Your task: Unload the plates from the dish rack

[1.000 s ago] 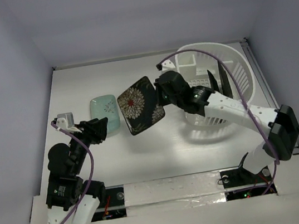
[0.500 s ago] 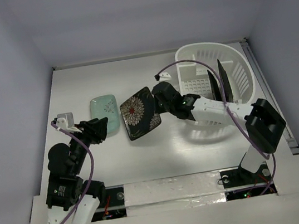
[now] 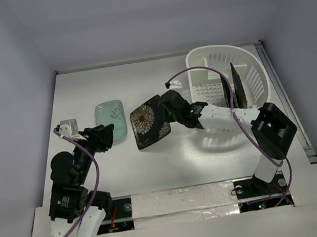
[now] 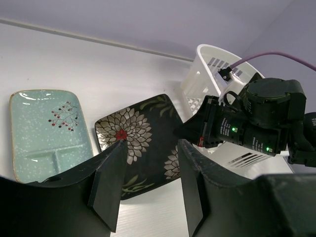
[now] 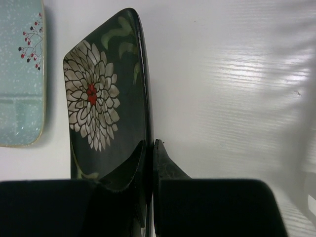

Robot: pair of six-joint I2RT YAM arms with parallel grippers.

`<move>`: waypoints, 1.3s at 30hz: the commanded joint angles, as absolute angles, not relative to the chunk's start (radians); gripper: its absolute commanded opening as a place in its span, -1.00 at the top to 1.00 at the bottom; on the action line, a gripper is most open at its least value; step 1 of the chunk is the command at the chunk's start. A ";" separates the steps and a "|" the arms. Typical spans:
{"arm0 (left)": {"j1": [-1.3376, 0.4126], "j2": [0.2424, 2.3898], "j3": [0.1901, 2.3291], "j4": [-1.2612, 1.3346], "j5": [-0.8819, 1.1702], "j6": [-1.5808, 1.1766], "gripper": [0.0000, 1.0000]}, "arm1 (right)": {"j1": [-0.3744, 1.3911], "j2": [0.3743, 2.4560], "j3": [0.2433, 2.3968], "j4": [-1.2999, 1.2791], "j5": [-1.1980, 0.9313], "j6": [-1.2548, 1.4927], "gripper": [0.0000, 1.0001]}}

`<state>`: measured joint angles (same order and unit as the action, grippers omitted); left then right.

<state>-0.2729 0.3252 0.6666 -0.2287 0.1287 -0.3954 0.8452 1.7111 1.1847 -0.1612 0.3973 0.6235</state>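
Observation:
My right gripper (image 3: 168, 110) is shut on the right edge of a dark floral plate (image 3: 150, 121), holding it tilted just above the table, right of the mint-green plate (image 3: 111, 120). In the right wrist view the fingers (image 5: 165, 163) pinch the floral plate's (image 5: 106, 98) rim. My left gripper (image 3: 106, 136) is open and empty, near the mint plate's near edge; its view shows the mint plate (image 4: 47, 128) and the floral plate (image 4: 143, 136) beyond the fingers. The white dish rack (image 3: 252, 66) stands at the back right with two dark plates (image 3: 238, 86) upright in it.
Grey walls enclose the white table on the left, back and right. A purple cable (image 3: 205, 70) loops over the right arm near the rack. The arms' mounting rail (image 3: 183, 201) runs along the near edge.
My right gripper has carried the floral plate leftward and down, away from the rack and close to the table beside the mint plate. The left arm has not moved.

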 commanded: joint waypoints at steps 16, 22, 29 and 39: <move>-0.267 0.327 0.657 -0.178 0.152 -0.397 0.16 | 0.850 1.790 1.098 -0.121 0.514 0.664 0.78; -0.267 0.325 0.657 -0.176 0.153 -0.397 0.15 | 0.850 1.815 1.092 -0.153 0.537 0.673 0.70; -0.267 0.318 0.655 -0.178 0.152 -0.397 0.15 | 0.859 1.841 1.089 -0.183 0.572 0.673 0.55; -0.267 0.316 0.655 -0.178 0.150 -0.397 0.15 | 0.859 1.891 1.100 -0.209 0.589 0.666 0.55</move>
